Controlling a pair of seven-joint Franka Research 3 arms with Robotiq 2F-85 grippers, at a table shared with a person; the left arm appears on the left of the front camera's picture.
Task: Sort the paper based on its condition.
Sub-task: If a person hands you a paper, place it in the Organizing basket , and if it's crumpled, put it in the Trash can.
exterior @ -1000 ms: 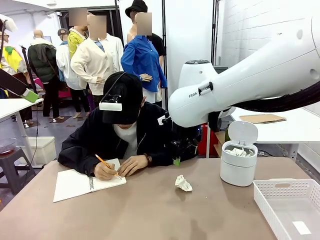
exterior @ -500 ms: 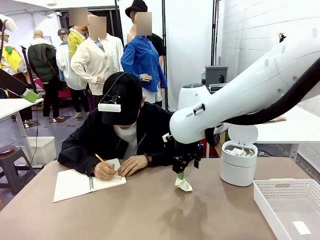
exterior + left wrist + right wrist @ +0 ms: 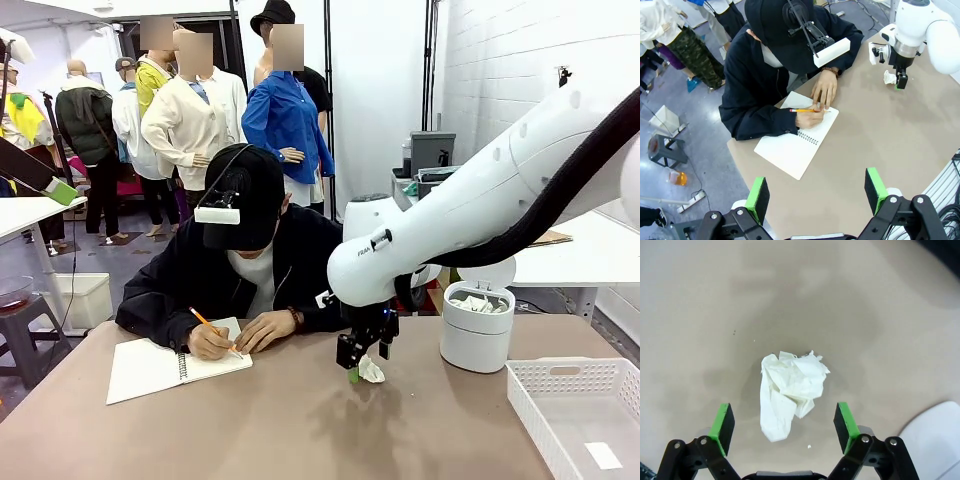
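1. right gripper (image 3: pixel 784 422): jaws spread wide, nothing held. green pads (image 3: pixel 722 422) stand either side of the crumpled paper wad (image 3: pixel 790 390), not touching it.
2. wad lies on the tan table (image 3: pixel 300 430), between the notebook (image 3: pixel 150 368) and the white lidded bin (image 3: pixel 477 335), nearer the bin.
3. handling, my guess: very light, soft, springy. it will crush under the pads with no harm, but may cling or slip.
4. grip across the bunched middle, not the flatter tongue.
5. left gripper (image 3: pixel 816 192): spread, empty, high over the table.
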